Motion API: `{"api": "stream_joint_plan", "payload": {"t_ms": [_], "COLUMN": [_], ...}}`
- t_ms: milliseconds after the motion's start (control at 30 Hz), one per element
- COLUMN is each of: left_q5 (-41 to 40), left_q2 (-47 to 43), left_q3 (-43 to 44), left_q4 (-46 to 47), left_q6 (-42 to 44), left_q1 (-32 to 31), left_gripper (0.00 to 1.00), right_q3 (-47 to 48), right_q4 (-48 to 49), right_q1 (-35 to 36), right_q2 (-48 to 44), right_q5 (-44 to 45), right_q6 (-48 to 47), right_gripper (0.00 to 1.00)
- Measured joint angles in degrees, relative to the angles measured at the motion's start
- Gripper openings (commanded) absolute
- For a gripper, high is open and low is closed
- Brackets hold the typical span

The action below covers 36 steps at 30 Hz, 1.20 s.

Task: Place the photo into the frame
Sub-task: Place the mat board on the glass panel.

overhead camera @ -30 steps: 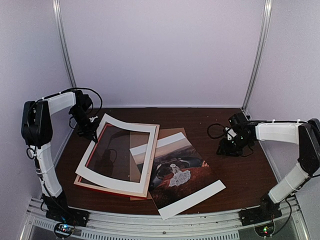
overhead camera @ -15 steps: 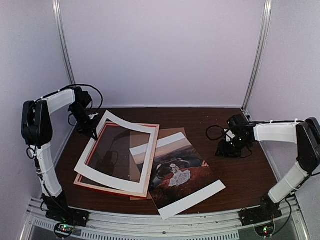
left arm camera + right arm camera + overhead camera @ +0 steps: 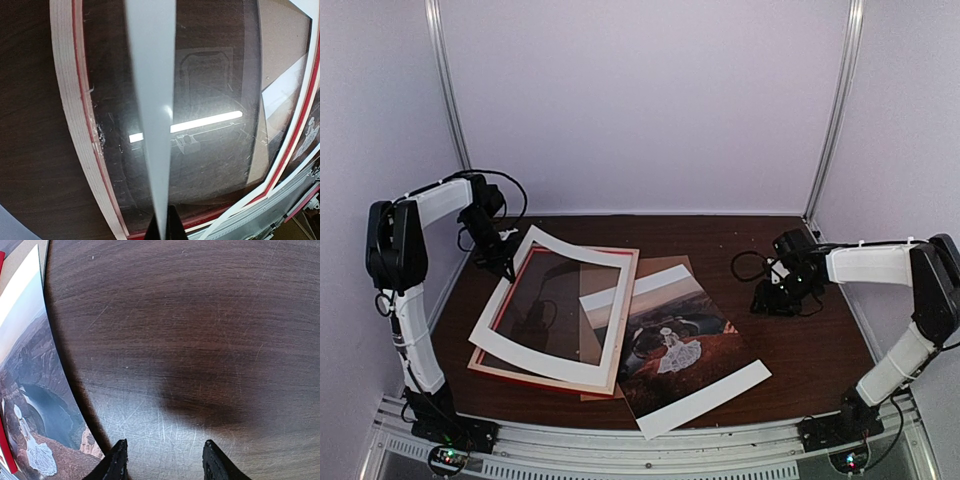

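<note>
The frame [image 3: 626, 318], red with a pale wood back [image 3: 67, 100], lies flat left of centre with a clear pane [image 3: 210, 125] in it. My left gripper [image 3: 505, 268] is shut on the middle of the left side of a white mat border [image 3: 560, 365], holding it tilted above the frame. That border runs edge-on [image 3: 152, 100] out from the closed fingertips of the left gripper [image 3: 164, 225]. The photo [image 3: 680, 350], a white-dressed figure in a reddish landscape, lies at centre right, overlapping the frame's right side. My right gripper [image 3: 770, 300] hangs open over bare table just right of the photo [image 3: 35, 405], its fingertips [image 3: 116, 462] apart with nothing between them.
A brown backing board [image 3: 665, 268] lies under the photo and the frame's right edge. Metal posts [image 3: 832, 120] and pale walls close in the back and sides. The right arm's cable [image 3: 750, 262] loops over the dark wood table [image 3: 800, 350].
My left gripper has hardly moved, and neither has the white border's far corner. My right gripper has crept a little to the left.
</note>
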Motion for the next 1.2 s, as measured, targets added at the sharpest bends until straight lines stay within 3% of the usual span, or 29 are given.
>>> {"api": "stream_joint_plan", "payload": {"t_ms": [167, 433, 533, 733, 1200], "left_q5": [-0.02, -1.25, -1.99, -4.39, -11.8], "left_q2": [0.0, 0.0, 0.0, -0.02, -0.04], "left_q3": [-1.53, -2.23, -2.23, -2.23, -2.56], "left_q4": [1.22, 2.05, 2.23, 2.25, 3.54], "left_q6": [-0.68, -1.31, -1.6, -1.86, -2.51], "left_q1": [-0.33, -0.46, -0.46, -0.46, -0.55], "left_gripper": [0.03, 0.37, 0.45, 0.54, 0.57], "right_q3": [-0.04, -0.39, -0.39, -0.42, -0.42], "right_q4": [0.04, 0.2, 0.24, 0.24, 0.24], "right_q1": [0.11, 0.33, 0.46, 0.74, 1.11], "right_q2": [0.0, 0.02, 0.02, 0.02, 0.02], "right_q5": [0.0, 0.0, 0.0, 0.0, 0.02], "right_q6": [0.0, 0.02, 0.04, 0.24, 0.24], "right_gripper": [0.51, 0.51, 0.51, 0.51, 0.51]}}
